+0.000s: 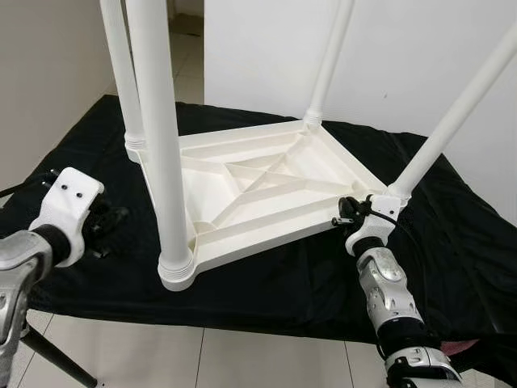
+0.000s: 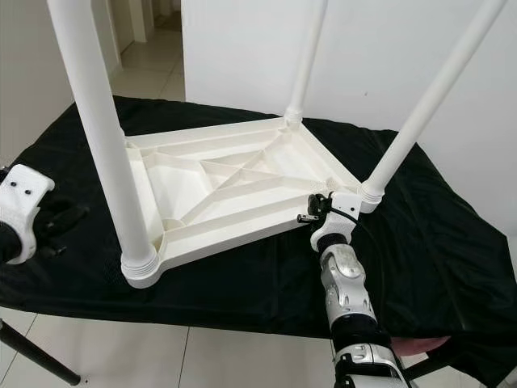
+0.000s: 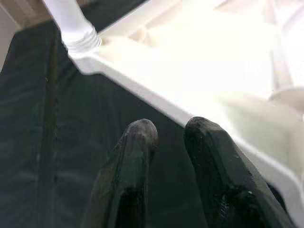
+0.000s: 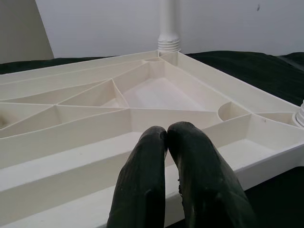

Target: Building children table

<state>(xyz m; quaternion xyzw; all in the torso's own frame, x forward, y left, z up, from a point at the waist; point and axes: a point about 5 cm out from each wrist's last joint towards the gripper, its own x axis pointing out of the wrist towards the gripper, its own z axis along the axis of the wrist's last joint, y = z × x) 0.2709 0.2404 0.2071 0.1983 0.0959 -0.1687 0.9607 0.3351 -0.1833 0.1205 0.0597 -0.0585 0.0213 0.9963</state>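
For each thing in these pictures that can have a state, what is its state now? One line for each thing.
Tabletop: upside down on the black cloth, ribs facing up.
Four legs: all fitted in the corners, pointing up.
Black cloth: spread under the table.
Left gripper: slightly open, beside the tabletop's edge.
Right gripper: shut, at the tabletop's rim.

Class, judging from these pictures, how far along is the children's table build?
Done: four white legs stand in the corners of the upside-down tabletop on the black cloth. In hand: the right gripper, fingers together, rests at the tabletop's edge; the left gripper hovers beside its other edge. Left: turning the table upright.
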